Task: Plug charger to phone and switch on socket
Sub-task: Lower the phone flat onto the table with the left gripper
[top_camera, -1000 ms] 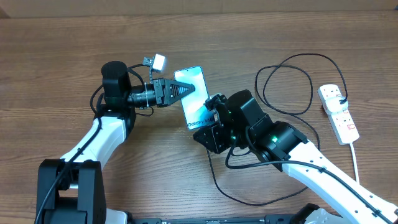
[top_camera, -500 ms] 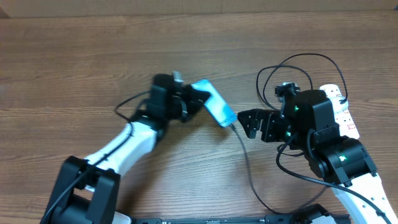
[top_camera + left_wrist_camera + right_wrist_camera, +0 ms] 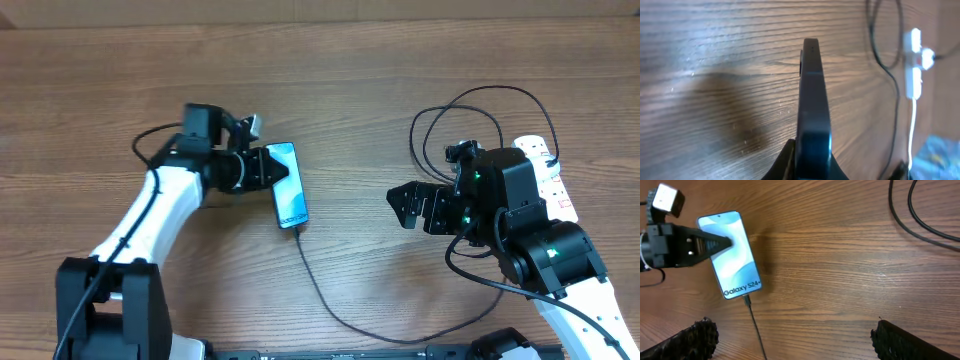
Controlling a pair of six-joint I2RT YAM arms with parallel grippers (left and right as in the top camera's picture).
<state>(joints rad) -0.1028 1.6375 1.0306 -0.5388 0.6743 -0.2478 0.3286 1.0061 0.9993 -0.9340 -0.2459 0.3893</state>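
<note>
The left tool (image 3: pixel 268 168) is clamped on the phone (image 3: pixel 288 190), with one finger (image 3: pixel 705 241) laid over the screen (image 3: pixel 732 255) and the phone reaching out past its tips. The charger (image 3: pixel 314 272) runs into the phone's far end, so the plugging looks done to me. What remains is the socket (image 3: pixel 532 147). It lies behind the right tool (image 3: pixel 408 205), half covered by that tool's arm (image 3: pixel 540 250).

The right tool holds nothing. Its jaws stand wide and point toward the phone, well apart from it. My guess is it must next swing round, away from the phone, and press the socket on with one fingertip. Narrowing the jaws first would give a firmer point.

The right wrist view shows the screen and the plug (image 3: pixel 746 300) seated at its end. In the left wrist view the phone is edge-on, and its shadow on the worktop (image 3: pixel 715 60) suggests it is held off the surface. That view also shows the socket clear of the arm, far ahead and blurred.
</note>
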